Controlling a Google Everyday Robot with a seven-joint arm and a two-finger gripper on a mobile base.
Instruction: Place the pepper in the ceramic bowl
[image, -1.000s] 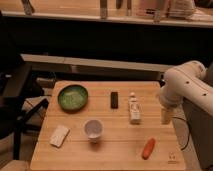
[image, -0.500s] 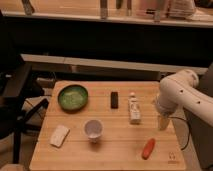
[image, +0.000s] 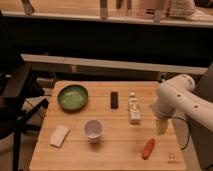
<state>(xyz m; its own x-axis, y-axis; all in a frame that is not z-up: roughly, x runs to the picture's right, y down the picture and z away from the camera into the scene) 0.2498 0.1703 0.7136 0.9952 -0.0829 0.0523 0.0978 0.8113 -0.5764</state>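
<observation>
**Arm swings lower, gripper nears the pepper**

Over the last second the white arm has come down from the right edge of the frame, and the gripper now hangs lower over the right side of the wooden table. Its fingers point down and stand spread wide, with nothing between them.

The pepper lies on the table at lower right, just below and left of the gripper and not touched by it; it has not moved. The ceramic bowl sits at the table's upper left, well apart from the pepper.

Between them, a white cup stands near the table's middle, a dark flat bar lies above it, and a white bottle sits just left of the arm. A pale pad rests at lower left.
</observation>
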